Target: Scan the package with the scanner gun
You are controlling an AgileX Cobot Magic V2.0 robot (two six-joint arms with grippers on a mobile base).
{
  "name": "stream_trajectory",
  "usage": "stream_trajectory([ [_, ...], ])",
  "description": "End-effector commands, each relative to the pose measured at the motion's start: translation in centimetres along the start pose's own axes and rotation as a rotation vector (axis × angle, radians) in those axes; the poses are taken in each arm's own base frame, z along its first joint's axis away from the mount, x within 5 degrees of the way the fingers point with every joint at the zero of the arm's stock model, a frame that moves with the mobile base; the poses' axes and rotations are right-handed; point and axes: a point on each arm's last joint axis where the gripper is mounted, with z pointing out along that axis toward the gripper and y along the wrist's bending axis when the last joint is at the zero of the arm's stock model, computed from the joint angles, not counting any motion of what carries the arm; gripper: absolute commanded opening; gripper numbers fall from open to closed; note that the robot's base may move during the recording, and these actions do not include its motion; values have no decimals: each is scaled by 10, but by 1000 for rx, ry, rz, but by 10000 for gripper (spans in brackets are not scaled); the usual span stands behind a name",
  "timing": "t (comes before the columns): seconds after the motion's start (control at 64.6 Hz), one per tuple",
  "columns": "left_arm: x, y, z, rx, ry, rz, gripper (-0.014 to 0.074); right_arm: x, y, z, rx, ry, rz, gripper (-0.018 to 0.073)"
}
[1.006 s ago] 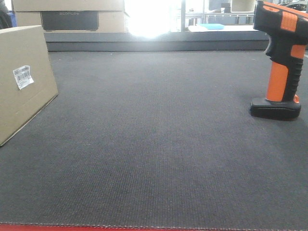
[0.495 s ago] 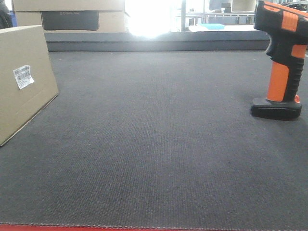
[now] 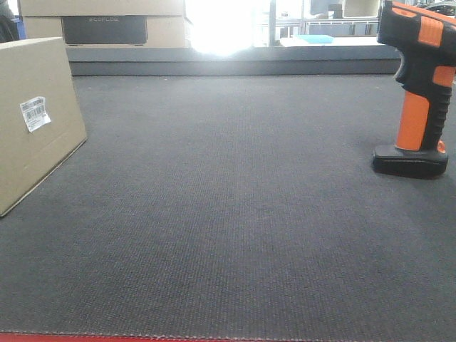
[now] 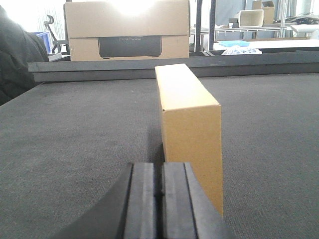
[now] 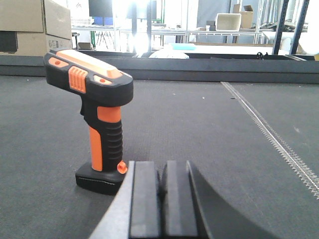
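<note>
The package [image 3: 35,114], a tan cardboard box with a small white barcode label [image 3: 34,113], stands on the dark mat at the far left of the front view. In the left wrist view the package [image 4: 187,119] stands on edge just ahead and slightly right of my left gripper [image 4: 159,174], which is shut and empty. The scanner gun [image 3: 415,92], black with orange handle, stands upright on its base at the right. In the right wrist view the scanner gun [image 5: 97,119] is just ahead and left of my right gripper [image 5: 159,172], shut and empty.
A raised dark ledge [image 3: 228,60] runs along the back of the mat. Behind it sits a wider cardboard box with a dark panel [image 3: 103,25]. A zipper-like seam [image 5: 271,134] crosses the mat on the right. A red edge [image 3: 228,338] marks the near side.
The front view has shifted very slightly, so the scanner gun sits a few pixels further right. My right gripper has moved down a little; nothing else has moved.
</note>
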Motion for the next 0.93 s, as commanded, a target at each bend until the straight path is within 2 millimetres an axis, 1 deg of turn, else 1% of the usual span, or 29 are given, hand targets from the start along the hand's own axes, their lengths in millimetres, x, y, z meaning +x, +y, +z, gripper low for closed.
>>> stream_trajectory([
  [0.0,-3,0,-1,2,-27,-15,-111,-3,0,0,6,-30,-8,-153],
  [0.913,-3,0,-1,2,-27,-15,-111,-3,0,0,6,-30,-8,-153],
])
